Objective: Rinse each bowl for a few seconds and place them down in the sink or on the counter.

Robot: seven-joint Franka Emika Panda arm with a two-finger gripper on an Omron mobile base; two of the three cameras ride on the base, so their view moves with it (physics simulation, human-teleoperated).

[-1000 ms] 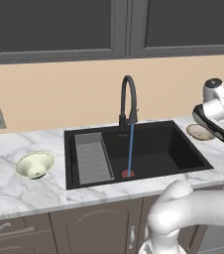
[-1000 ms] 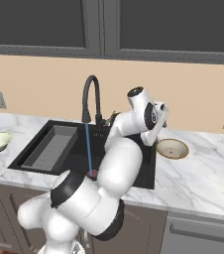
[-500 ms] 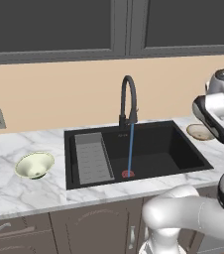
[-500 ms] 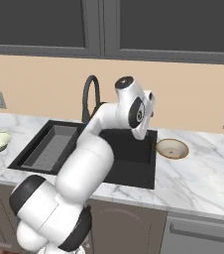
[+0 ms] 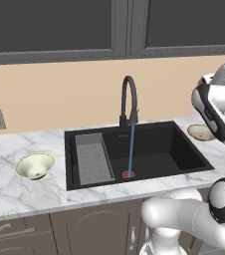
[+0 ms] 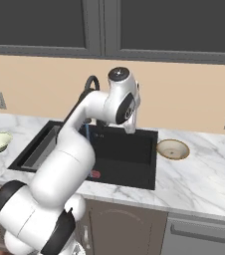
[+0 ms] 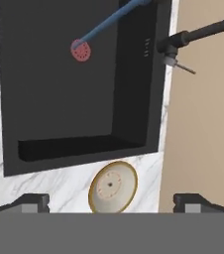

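Marble counter (image 5: 15, 194) under dark wall cabinets (image 5: 50, 25), tan backsplash (image 5: 50, 94) behind. Set into it, black sink (image 6: 139, 169) with ribbed rack (image 5: 90, 158) along its left side and red drain (image 5: 128, 175) at the floor's middle. Black arched faucet (image 5: 128, 99) at the sink's back edge, running: blue stream (image 5: 131, 149) straight down onto the drain.

Pale cream-green bowl (image 5: 34, 166) on the counter beyond the sink's left edge, well apart from the arm. Shallow beige bowl (image 7: 112, 186) on the counter just beyond the sink's right edge, near the backsplash.

Gripper (image 7: 111, 202) above that beige bowl, fingers (image 7: 32, 202) spread wide, empty, not yet touching.

Likely trouble, biggest first: shallow low rim offers little to pinch, so could slip or skid toward the sink's right edge and drop in. Probably awkward near the backsplash; a tilted descent could clip the wall or faucet handle (image 7: 183, 67). Water running unattended, so splash onto the counter once a bowl meets the stream. Far bowl on the left likely needs a long reach across the faucet.
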